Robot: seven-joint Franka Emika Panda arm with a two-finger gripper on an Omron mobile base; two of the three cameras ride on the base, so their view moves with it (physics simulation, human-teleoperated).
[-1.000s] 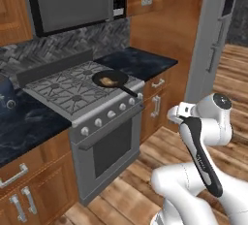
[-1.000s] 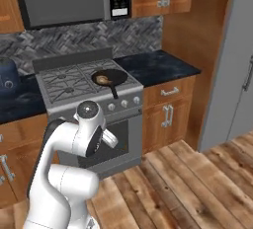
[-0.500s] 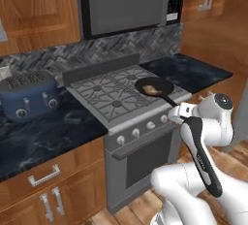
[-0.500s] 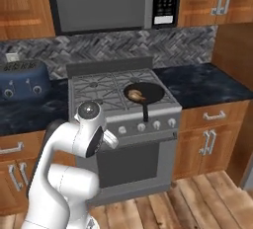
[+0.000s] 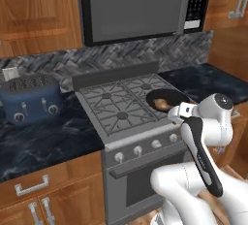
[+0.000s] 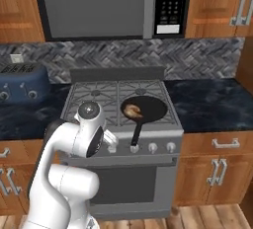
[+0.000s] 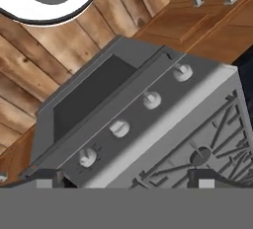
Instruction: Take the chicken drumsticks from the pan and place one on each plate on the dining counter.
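The black pan [image 5: 164,97] [image 6: 146,108] rests on the stove's front right burner, its long handle [image 6: 136,133] pointing toward the stove's front edge. Golden-brown chicken drumsticks [image 5: 161,104] [image 6: 132,109] lie in it as one lump at the pan's left side; I cannot separate the pieces. My arm is folded in front of the stove with the hand above the level of the cooktop's front edge. My gripper [image 7: 126,178] is open, its fingertips [image 7: 47,177] far apart with nothing between them, facing the stove's knob panel. The plates and the dining counter are out of view.
The grey gas stove [image 5: 121,110] [image 6: 106,95] has a row of knobs [image 7: 118,128] and an oven door below. A blue toaster [image 5: 30,98] [image 6: 20,82] stands on the dark counter to the left. A microwave [image 5: 140,6] hangs above. Wooden cabinets flank the stove.
The base has moved, so the whole picture shifted: the stove now sits nearly straight ahead and closer, with the toaster in view. The arm keeps its folded pose and the gripper stays open.
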